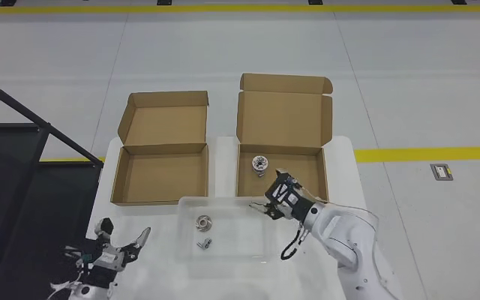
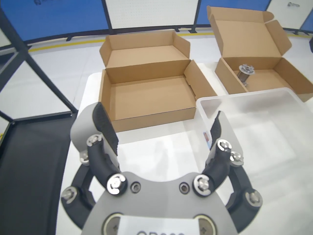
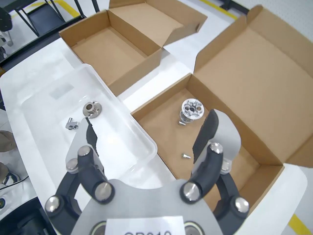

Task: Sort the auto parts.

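Between picks: right gripper [image 3: 150, 121], fingers spread and empty, above clear tray [image 3: 115, 94] beside right cardboard box [image 3: 161, 94]; next, probably down onto the flanged hub [image 3: 91, 109]; left gripper [image 2: 158, 111] likewise spread.

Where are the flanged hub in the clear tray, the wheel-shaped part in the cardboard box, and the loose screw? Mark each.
flanged hub [image 3: 92, 109]: right wrist view, on its flange.
wheel-shaped part [image 3: 192, 108]: right wrist view, on its holed disc.
loose screw [image 3: 185, 156]: right wrist view, on its middle.
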### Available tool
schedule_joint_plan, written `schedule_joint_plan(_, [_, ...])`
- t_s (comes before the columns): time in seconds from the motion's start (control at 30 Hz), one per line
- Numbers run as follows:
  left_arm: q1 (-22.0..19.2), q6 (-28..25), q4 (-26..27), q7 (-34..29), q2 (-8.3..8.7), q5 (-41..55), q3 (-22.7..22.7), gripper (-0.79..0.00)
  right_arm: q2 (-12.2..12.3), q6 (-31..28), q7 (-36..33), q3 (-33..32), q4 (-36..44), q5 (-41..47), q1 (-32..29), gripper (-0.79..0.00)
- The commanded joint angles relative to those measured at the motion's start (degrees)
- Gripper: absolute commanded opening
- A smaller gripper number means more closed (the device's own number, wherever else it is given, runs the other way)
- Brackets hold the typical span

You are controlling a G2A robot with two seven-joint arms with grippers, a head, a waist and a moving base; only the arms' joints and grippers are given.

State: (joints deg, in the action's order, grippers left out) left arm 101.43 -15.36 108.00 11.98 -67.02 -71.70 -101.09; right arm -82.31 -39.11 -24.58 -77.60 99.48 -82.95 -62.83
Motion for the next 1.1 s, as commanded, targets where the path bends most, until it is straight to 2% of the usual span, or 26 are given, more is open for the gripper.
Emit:
schedule_joint_plan(0.0, [-0.3, -3.7, 1.8, -2.6, 0.36, -2.5, -0.4, 0.000, 0.4, -2.9, 4.2, -0.1, 1.8, -1.3, -1.2, 0.000])
schedule_joint_plan(0.17, [-2.9, -12.4, 5.4, -8.3, 1.28, -7.8, -0.6, 0.000, 1.6, -9.8, 14.6, -0.9, 5.8, -4.3, -4.6, 0.000])
schedule_joint_plan(0.27, [-5.3, -17.8, 6.1, -12.1, 1.72, -7.9, 0.3, 0.000, 2.3, -12.7, 19.6, -1.2, 8.0, -6.5, -6.5, 0.000])
schedule_joint_plan(0.37, [-8.2, -24.6, 6.3, -17.3, 2.27, -6.7, 1.2, 0.000, 3.0, -14.7, 23.6, -2.1, 10.1, -9.0, -8.5, 0.000])
schedule_joint_plan(0.4, [-8.8, -26.0, 6.3, -18.5, 2.39, -6.6, 1.5, 0.000, 3.2, -13.4, 23.5, -2.6, 11.2, -10.6, -9.6, 0.000])
schedule_joint_plan(1.07, [-9.1, -26.8, 6.3, -19.6, 2.52, -8.1, 2.2, 0.000, 3.2, -12.5, 23.1, -2.5, 12.3, -11.5, -10.6, 0.000])
